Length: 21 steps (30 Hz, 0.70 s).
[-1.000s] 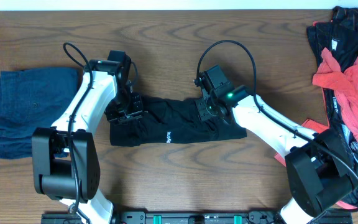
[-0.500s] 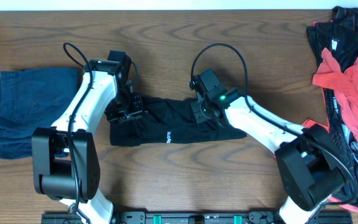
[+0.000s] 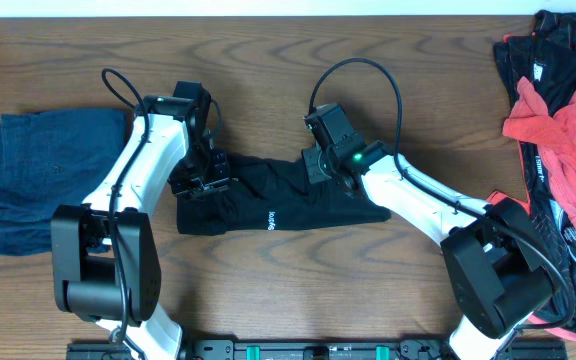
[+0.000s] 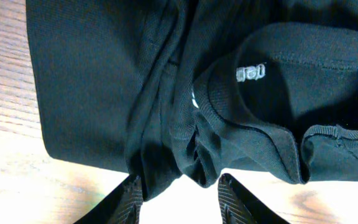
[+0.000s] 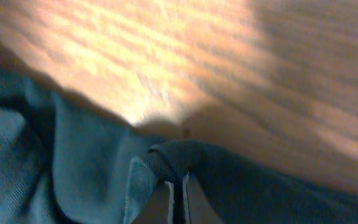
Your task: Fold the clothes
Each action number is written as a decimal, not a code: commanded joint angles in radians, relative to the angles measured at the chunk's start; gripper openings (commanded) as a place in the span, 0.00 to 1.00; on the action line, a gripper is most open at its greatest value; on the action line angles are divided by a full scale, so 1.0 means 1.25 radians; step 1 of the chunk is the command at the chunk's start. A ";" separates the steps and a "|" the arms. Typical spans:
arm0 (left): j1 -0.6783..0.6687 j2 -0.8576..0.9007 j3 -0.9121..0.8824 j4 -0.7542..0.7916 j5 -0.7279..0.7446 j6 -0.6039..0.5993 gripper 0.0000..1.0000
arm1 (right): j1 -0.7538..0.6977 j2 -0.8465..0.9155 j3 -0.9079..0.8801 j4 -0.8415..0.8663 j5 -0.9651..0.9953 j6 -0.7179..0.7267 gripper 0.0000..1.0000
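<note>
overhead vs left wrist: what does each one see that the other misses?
Overhead only: both arms, the right tool at the top edge of the pants, a blue garment at the left, and a red-black pile at the right.
Left wrist only: a small white logo inside a ribbed band, and fabric bunched between the fingers of the left tool.
Both: the black pants on the wood table.
</note>
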 commanded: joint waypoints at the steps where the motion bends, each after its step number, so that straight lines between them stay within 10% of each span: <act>1: 0.001 -0.009 0.000 -0.002 0.005 0.002 0.42 | 0.003 0.005 0.005 0.016 0.011 0.036 0.01; 21: 0.019 -0.013 0.000 -0.014 -0.064 0.005 0.41 | -0.004 -0.110 0.008 -0.153 -0.112 -0.077 0.56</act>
